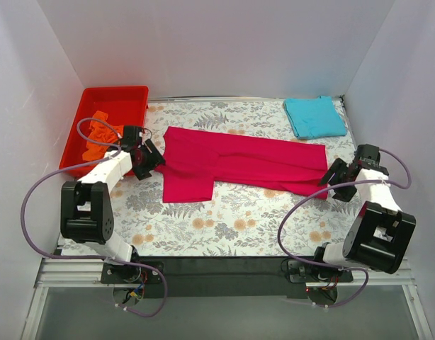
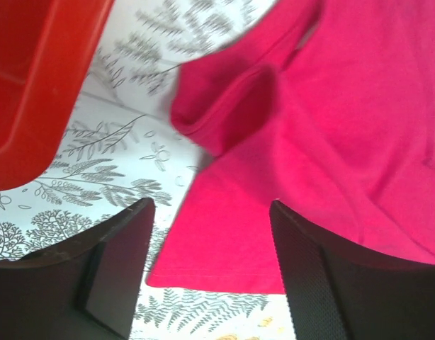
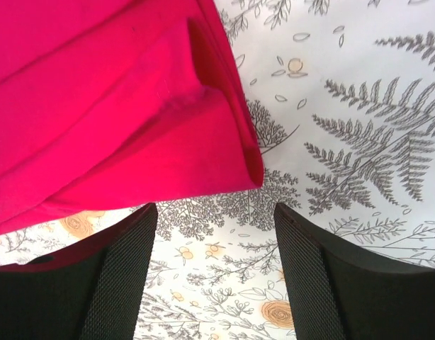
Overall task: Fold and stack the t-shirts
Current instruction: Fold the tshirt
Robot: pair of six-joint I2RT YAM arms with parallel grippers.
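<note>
The crimson-pink t-shirt (image 1: pixel 239 161) lies across the middle of the table as a long folded strip, with one sleeve (image 1: pixel 185 190) sticking out toward the front at its left end. A turquoise t-shirt (image 1: pixel 314 116) lies folded at the back right. An orange t-shirt (image 1: pixel 98 134) is crumpled in the red bin. My left gripper (image 1: pixel 148 160) is open and empty at the pink shirt's left end; its wrist view shows the sleeve hem (image 2: pixel 224 273) between the fingers. My right gripper (image 1: pixel 334 175) is open and empty just off the shirt's right end (image 3: pixel 232 152).
The red plastic bin (image 1: pixel 125 97) stands at the back left, close beside my left arm. The table wears a floral cloth (image 1: pixel 246 227). White walls close in the left, back and right sides.
</note>
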